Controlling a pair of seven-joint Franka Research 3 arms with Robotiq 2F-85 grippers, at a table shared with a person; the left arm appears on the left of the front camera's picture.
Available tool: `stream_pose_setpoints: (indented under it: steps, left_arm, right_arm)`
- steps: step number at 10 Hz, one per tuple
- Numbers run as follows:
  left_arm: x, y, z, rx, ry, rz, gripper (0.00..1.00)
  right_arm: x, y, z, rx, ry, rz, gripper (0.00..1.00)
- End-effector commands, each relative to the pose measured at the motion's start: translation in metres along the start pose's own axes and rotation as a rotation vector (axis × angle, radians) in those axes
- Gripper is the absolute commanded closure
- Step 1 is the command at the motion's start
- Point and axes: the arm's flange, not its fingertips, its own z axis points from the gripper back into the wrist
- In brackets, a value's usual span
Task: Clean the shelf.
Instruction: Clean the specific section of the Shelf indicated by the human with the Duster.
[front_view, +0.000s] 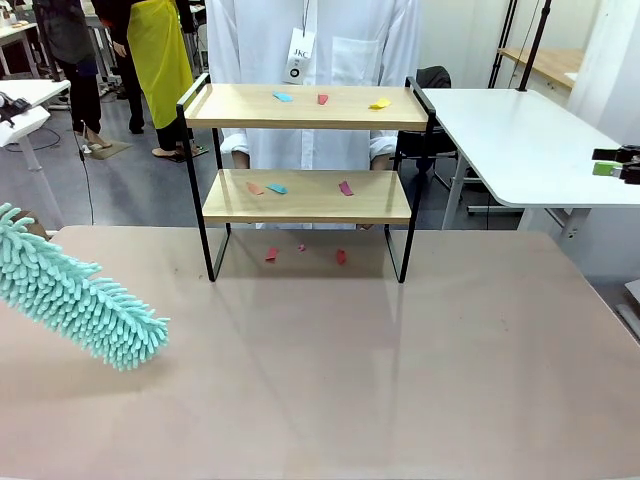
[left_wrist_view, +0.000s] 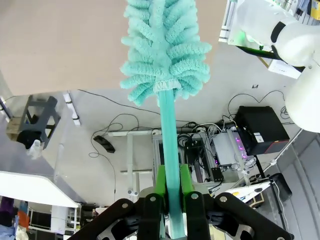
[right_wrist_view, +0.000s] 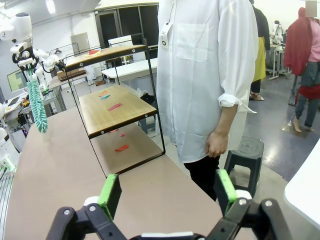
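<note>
Duster (front_view: 85, 300), near left, clamped in left gripper (left_wrist_view: 172, 181); right gripper (right_wrist_view: 167, 192) released. Risk: a hard sweep may topple shelf (front_view: 240, 106) or scatter scraps (front_view: 345, 187) across worktop (front_view: 400, 380).

The shelf (front_view: 230, 108) stands on the beige table (front_view: 400, 370). Coloured scraps (front_view: 345, 187) lie on both boards and on the tabletop beneath.

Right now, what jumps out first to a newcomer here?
The fluffy teal duster, low at the front view's left over the table, its handle clamped in the left fingers. Then the two-tier shelf at the table's far middle, coloured paper scraps on both boards and on the table beneath it, with a person in a white shirt behind.
</note>
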Motion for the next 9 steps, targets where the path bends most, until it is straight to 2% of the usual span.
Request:
stream_pose_setpoints:
  steps: [1, 9]
  left_arm:
    - [-0.0010, -0.0020, 0.0026, 0.006, -0.002, 0.006, 0.87]
    - [-0.0010, -0.0020, 0.0026, 0.006, -0.002, 0.006, 0.87]
  right_arm:
    - [0.0027, 0.0010, -0.0014, 0.002, -0.002, 0.004, 0.00]
    - [0.0027, 0.0010, -0.0014, 0.002, -0.002, 0.004, 0.00]
